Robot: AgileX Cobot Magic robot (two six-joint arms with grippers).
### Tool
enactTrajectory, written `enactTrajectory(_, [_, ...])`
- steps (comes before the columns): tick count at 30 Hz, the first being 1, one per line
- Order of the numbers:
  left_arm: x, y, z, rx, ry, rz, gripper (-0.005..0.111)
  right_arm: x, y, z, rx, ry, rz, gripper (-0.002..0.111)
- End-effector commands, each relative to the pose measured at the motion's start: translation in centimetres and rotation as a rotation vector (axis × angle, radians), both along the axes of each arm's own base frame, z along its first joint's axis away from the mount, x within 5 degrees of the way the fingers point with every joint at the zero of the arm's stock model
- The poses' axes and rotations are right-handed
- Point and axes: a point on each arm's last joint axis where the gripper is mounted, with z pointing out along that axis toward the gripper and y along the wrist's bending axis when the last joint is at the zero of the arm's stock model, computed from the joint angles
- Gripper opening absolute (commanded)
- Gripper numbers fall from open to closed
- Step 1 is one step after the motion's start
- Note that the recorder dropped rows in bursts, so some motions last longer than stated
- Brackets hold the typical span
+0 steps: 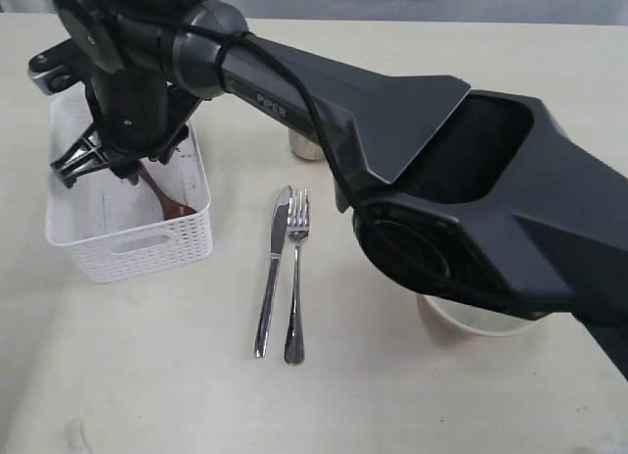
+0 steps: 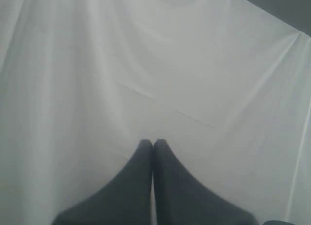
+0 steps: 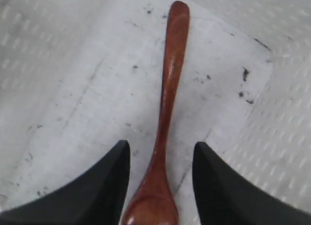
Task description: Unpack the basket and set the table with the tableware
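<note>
Pale cream surface point(image 1: 392, 405) carries a knife point(image 1: 270, 273) and fork point(image 1: 295, 277) side by side, and beside them the white basket point(image 1: 147, 248) holds a wooden spoon point(image 3: 167, 89), straddled by the right end effector point(image 3: 160, 145) with jaws parted and clear of it, while the left end effector point(image 2: 153, 143) is pressed closed, empty.
</note>
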Motion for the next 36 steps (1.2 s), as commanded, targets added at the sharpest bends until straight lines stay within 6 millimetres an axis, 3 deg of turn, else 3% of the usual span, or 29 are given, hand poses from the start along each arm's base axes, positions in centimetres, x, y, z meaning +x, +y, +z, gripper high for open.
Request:
enactTrajectory(1, [0.0, 0.0, -0.2, -0.002, 0.009, -0.004, 0.0, 0.1, 0.8, 1.0, 0.117, -0.012, 0.002, 0.043])
enactTrajectory(5, [0.2, -0.1, -0.6, 0.006, 0.05, -0.012, 0.0, 0.4, 0.4, 2.3, 0.12, -0.03, -0.008, 0.036])
enactTrajectory(10, [1.8, -0.3, -1.9, -0.094, 0.206, -0.014, 0.0, 1.8, -1.6, 6.8, 0.143, -0.075, -0.021, 0.0])
enactTrajectory(14, [3.4, -0.7, -3.5, -0.097, 0.362, -0.017, 0.0, 3.3, -3.9, 10.1, 0.237, -0.06, -0.072, -0.001])
enactTrajectory(19, [4.7, -2.0, -5.2, -0.021, 0.636, -0.088, 0.0, 3.2, -5.6, 13.9, 0.317, -0.072, -0.091, -0.001])
enactTrajectory(26, [8.2, -3.9, -6.8, 0.088, 1.013, -0.177, 0.0, 0.4, -8.7, 16.9, 0.278, -0.047, -0.079, -0.001])
enactTrajectory(31, [12.0, -5.5, -8.3, 0.13, 1.248, -0.225, 0.002, -3.3, -13.2, 17.7, 0.178, -0.008, -0.092, -0.001])
enactTrajectory(33, [13.5, -6.0, -8.5, 0.138, 1.297, -0.238, 0.007, -5.0, -15.1, 18.6, 0.196, -0.029, -0.103, -0.001])
enactTrajectory(36, [15.9, -6.8, -8.7, 0.144, 1.361, -0.257, 0.028, -8.0, -18.5, 20.1, 0.246, -0.066, -0.117, -0.001])
